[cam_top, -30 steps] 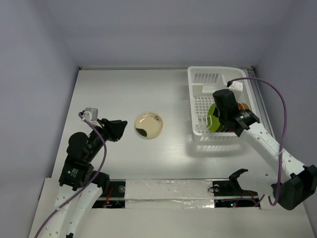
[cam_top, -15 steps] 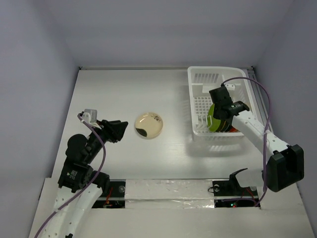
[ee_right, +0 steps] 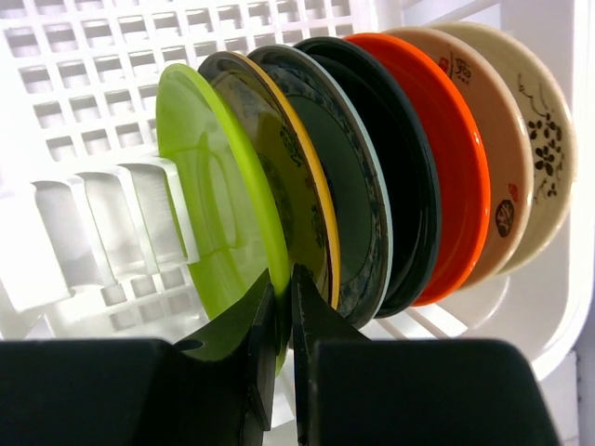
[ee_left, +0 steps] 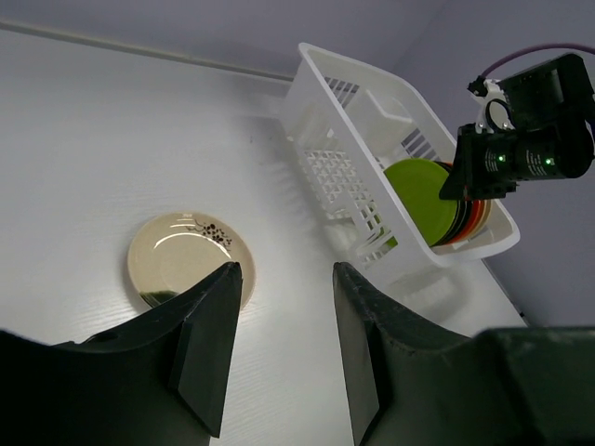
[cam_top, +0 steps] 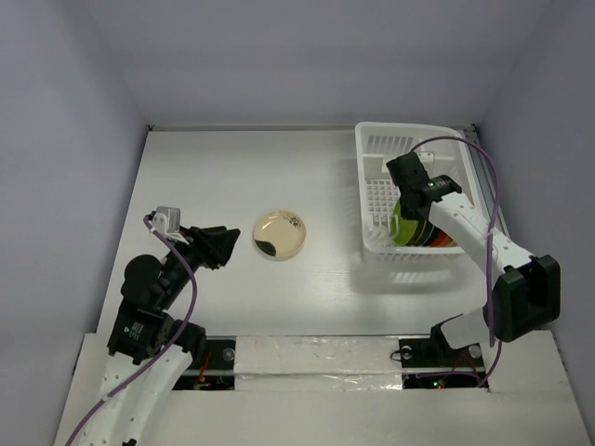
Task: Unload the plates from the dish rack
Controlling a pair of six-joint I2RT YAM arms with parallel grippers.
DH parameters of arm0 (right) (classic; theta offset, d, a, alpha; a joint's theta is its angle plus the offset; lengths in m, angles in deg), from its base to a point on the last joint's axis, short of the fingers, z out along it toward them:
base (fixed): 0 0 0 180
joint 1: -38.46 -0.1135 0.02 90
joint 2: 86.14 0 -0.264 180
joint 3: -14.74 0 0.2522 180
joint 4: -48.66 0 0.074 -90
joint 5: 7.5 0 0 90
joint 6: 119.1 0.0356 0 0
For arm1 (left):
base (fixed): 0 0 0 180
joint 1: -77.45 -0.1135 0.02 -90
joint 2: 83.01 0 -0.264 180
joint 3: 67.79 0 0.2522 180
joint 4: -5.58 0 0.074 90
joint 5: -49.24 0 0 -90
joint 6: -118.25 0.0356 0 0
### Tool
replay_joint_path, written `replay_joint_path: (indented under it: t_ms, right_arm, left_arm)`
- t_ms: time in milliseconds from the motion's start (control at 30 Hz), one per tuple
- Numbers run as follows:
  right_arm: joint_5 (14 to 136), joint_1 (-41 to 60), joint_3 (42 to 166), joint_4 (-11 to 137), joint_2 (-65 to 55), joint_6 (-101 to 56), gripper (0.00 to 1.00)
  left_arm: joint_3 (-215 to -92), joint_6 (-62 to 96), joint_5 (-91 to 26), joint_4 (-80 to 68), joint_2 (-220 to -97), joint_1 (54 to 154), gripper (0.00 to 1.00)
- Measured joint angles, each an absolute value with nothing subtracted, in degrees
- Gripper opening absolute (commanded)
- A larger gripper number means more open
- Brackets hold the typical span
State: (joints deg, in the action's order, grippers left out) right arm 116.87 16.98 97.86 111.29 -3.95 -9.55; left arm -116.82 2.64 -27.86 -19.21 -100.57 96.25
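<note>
closest to me, the left gripper hangs low over the white table. its two black fingers are spread wide and there is nothing between them. it points at the cream plate, which lies flat on the table just past the fingertips. it does not touch the plate. that plate has a dark patch on one side and a little dark flower mark on the other.

further off, on the right, is the white dish rack. more plates stand on their edges in a row at its near end. the green plate is first in the row. behind it is the yellow-rimmed plate, then a dark plate with a pale rim, the black plate, the orange-red plate and two cream ones at the back.

the right gripper reaches into the rack. its fingers are almost together, and they pinch the rim of the green plate.
</note>
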Motion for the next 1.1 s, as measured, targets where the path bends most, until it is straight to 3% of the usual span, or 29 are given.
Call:
replay_joint_path:
  t_ms: [567,900,1100]
  right_arm:
    - [128.1,9.4,106.4,119.2,2.2,-10.0,0.00]
    - [134.4,3.0,121.9,123.9,-4.3,-8.5,0.00]
    - [132.5,-3.3,123.4,119.5,-7.2,-7.9,0.00]
  left_arm:
    - [-116.8,2.6,-27.9,-19.2,-100.4,96.5,0.41]
    - [-116.8,2.6,-27.9,-19.2,-100.4,96.5,0.41]
    - [-116.8,2.6,-27.9,-19.2,-100.9,96.5,0.41]
